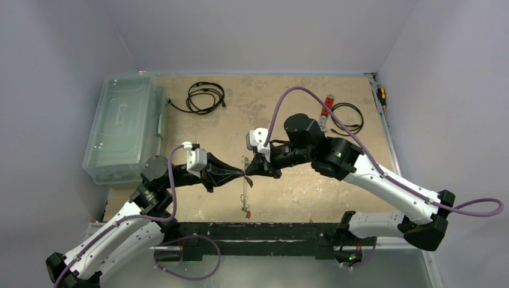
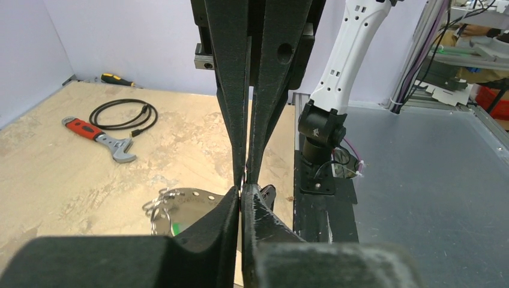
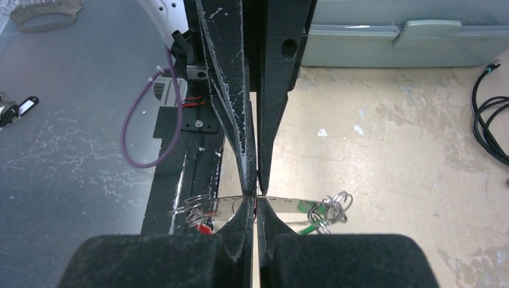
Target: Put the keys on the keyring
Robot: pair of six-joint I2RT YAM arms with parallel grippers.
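The keyring point(image 3: 294, 206) is a thin flat grey metal hoop held off the table between the two arms; from above it is a thin near-far line point(image 1: 244, 186). Small wire rings and keys hang at both ends: a green-tagged key point(image 3: 310, 228) point(image 2: 177, 228) and a red-tagged key point(image 3: 205, 228), with a cluster at the near end point(image 1: 245, 210). My left gripper point(image 1: 240, 176) point(image 2: 242, 193) and right gripper point(image 1: 251, 175) point(image 3: 256, 201) meet tip to tip at the hoop's middle. The left is shut on its thin edge, the right on a small dark-headed key. A red sliver shows between the jaws.
A clear plastic box point(image 1: 123, 129) stands at the left. Black cable coils point(image 1: 205, 97) point(image 1: 348, 119), a red-handled wrench point(image 2: 99, 137) and a screwdriver point(image 2: 117, 79) lie toward the back. A small black-rimmed tag point(image 3: 23, 107) lies on the grey metal shelf by the arm bases.
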